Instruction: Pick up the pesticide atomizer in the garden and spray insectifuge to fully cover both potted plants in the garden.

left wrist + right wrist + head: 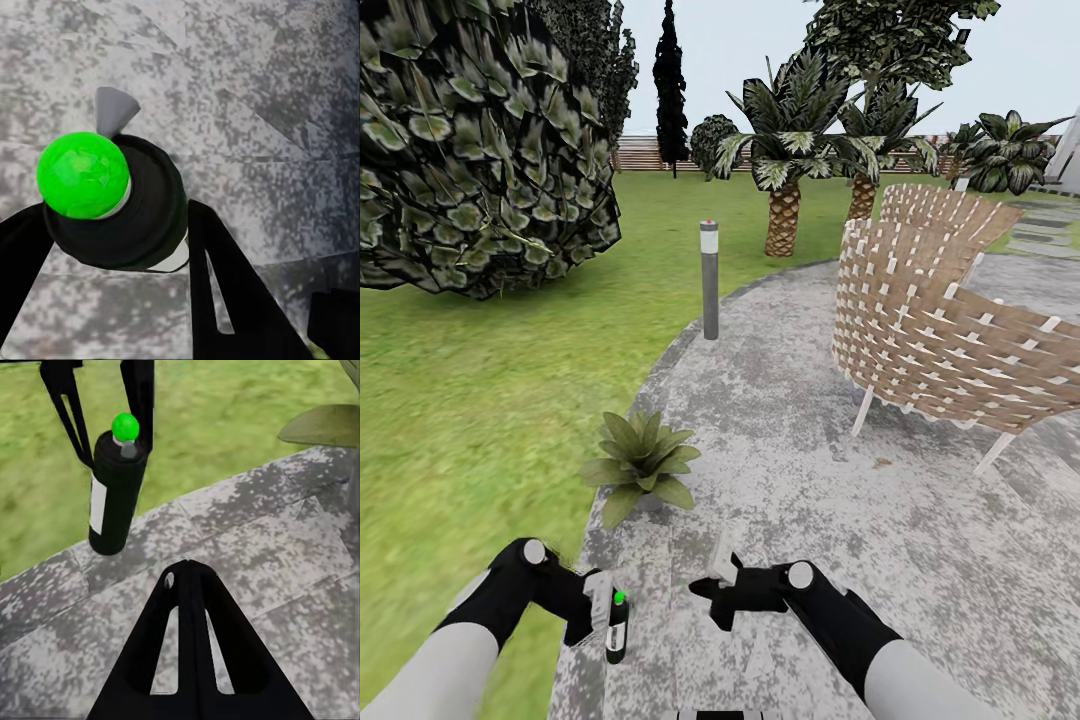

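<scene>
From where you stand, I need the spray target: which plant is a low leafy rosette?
The potted plant at the patio's grass edge, just ahead of the left tool; the others are tall palms and bushes.

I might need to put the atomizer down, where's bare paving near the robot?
Bare paving lies between the potted plant and the wicker chair. Crowded: right by the left gripper, holding the atomizer.

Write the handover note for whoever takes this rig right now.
Left tool: shut on the pesticide atomizer, a dark bottle with a bright green tip, held over the patio edge.
Right tool: shut, empty, hanging over the paving.
One potted plant sits just ahead, at the lawn-patio border, with the wicker chairs beyond to the right.
Done: atomizer picked up.
Left: spray this plant fully, find the second plant, spray it too.
</scene>
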{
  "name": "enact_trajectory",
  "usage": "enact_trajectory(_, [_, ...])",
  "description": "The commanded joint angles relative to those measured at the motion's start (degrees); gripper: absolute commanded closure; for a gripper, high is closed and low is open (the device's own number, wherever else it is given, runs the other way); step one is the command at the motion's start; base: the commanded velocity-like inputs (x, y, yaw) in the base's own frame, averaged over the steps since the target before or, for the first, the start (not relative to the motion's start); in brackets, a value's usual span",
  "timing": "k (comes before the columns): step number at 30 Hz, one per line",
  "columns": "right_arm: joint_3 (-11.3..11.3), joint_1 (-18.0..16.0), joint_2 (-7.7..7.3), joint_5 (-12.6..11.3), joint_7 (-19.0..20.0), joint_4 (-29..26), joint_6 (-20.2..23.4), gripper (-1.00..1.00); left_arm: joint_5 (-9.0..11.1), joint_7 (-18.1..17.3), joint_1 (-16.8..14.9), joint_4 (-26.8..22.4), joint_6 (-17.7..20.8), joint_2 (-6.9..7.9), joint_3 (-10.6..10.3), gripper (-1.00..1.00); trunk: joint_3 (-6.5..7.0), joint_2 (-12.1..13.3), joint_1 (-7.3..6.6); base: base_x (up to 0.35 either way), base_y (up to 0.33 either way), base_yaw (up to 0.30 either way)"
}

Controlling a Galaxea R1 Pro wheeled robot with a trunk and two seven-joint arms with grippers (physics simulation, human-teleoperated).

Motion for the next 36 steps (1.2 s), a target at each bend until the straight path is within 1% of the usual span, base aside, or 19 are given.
enact_trajectory(1, [-0.04,-0.03,-0.05,0.59,0.00,0.29,-0.53,1.00,-0.40,-0.02,-0.01,-0.04,-0.63,0.65,0.28,1.00,-0.05,-0.02,-0.01,0.000,0.000,0.000])
enact_trajectory(2, [-0.11,-0.03,-0.12,0.56,-0.02,1.05,-0.57,1.00,-0.57,0.07,-0.04,-0.19,-0.75,1.86,0.28,1.00,-0.05,-0.02,-0.01,0.000,0.000,0.000])
enact_trajectory(3, [-0.18,-0.03,-0.16,0.54,-0.05,1.91,-0.62,-1.00,-0.83,-0.04,-0.08,-0.34,-0.86,2.99,0.32,1.00,-0.05,-0.02,-0.01,0.000,0.000,0.000])
enact_trajectory(5, [-0.30,-0.03,-0.26,0.53,-0.08,3.15,-0.69,-1.00,-1.08,-0.18,-0.17,-0.44,-0.93,4.31,0.39,1.00,-0.05,-0.02,-0.01,0.000,0.000,0.000])
enact_trajectory(8, [-0.38,-0.03,-0.36,0.53,-0.47,3.79,-0.80,-1.00,-1.15,0.19,-0.17,-0.55,-0.74,4.74,0.48,1.00,-0.05,-0.02,-0.01,0.000,0.000,0.000])
enact_trajectory(10, [-0.36,-0.03,-0.62,0.53,-3.73,4.14,-0.83,-1.00,-0.85,1.16,-0.30,-0.55,-0.35,4.67,0.96,1.00,-0.05,-0.02,-0.01,0.000,0.000,0.000])
enact_trajectory(13, [-0.21,0.01,-2.78,0.27,-16.44,6.13,-0.90,-1.00,0.19,5.86,-0.43,-0.47,0.00,4.25,2.19,1.00,-0.05,-0.02,-0.01,0.000,0.000,0.000])
enact_trajectory(15, [-0.28,0.04,-3.06,0.08,-22.39,10.21,-0.97,-1.00,1.08,8.81,-0.41,-0.38,0.53,4.08,3.74,1.00,-0.05,-0.02,-0.01,0.000,0.000,0.000])
enact_trajectory(17, [-1.15,0.05,-3.00,-0.20,-29.05,15.67,-1.04,-1.00,3.14,11.17,-0.36,-0.28,3.54,3.82,6.31,1.00,-0.05,-0.02,-0.01,0.000,0.000,0.000])
enact_trajectory(19, [-4.26,0.05,-2.96,-2.59,-35.90,19.46,-1.09,-1.00,5.63,12.21,-0.36,-0.39,8.33,3.72,8.13,1.00,-0.05,-0.02,-0.01,0.000,0.000,0.000])
enact_trajectory(20, [-5.86,0.05,-2.98,-4.47,-38.40,20.77,-1.09,-1.00,6.57,12.62,-0.38,-0.44,10.25,3.70,8.55,1.00,-0.05,-0.02,-0.01,0.000,0.000,0.000])
enact_trajectory(21, [-7.66,0.05,-2.99,-7.57,-41.53,22.70,-1.10,-1.00,7.86,13.52,-0.43,-0.51,12.95,3.66,8.98,1.00,-0.05,-0.02,-0.01,0.000,0.000,0.000])
enact_trajectory(24, [-9.39,0.05,-3.05,-13.31,-47.42,27.87,-1.19,-1.00,9.42,15.66,-0.81,-0.61,20.16,3.59,9.35,1.00,-0.05,-0.02,-0.01,0.000,0.000,0.000])
enact_trajectory(26, [-9.65,0.05,-3.11,-14.92,-51.92,29.58,-1.25,-1.00,9.71,15.99,-0.92,-0.65,25.72,3.31,9.11,1.00,-0.05,-0.02,-0.01,0.000,0.000,0.000])
enact_trajectory(28, [-9.75,0.05,-3.17,-15.95,-55.38,30.29,-1.21,-1.00,9.37,16.12,-1.01,-1.61,32.79,1.45,8.53,1.00,-0.05,-0.02,-0.01,0.000,0.000,0.000])
enact_trajectory(29, [-9.76,0.05,-3.17,-16.06,-55.72,30.36,-1.20,-1.00,9.23,16.12,-1.02,-2.31,33.93,1.10,8.23,1.00,-0.05,-0.02,-0.01,0.000,0.000,0.000])
enact_trajectory(31, [-9.79,0.05,-3.37,-16.21,-56.18,30.45,-1.20,-1.00,9.09,16.11,-1.06,-4.10,37.67,0.57,6.58,1.00,-0.05,-0.02,-0.01,0.000,0.000,0.000])
enact_trajectory(34, [-9.85,0.05,-3.58,-16.25,-56.33,30.47,-1.12,-1.00,9.21,15.79,-1.08,-6.79,47.68,0.39,3.20,1.00,-0.05,-0.02,-0.01,0.000,0.000,0.000])
enact_trajectory(36, [-9.86,0.12,-3.61,-16.29,-56.40,30.93,-1.15,-1.00,9.24,15.70,-1.05,-8.74,52.61,0.35,-0.78,1.00,-0.05,-0.02,-0.01,0.000,0.000,0.000])
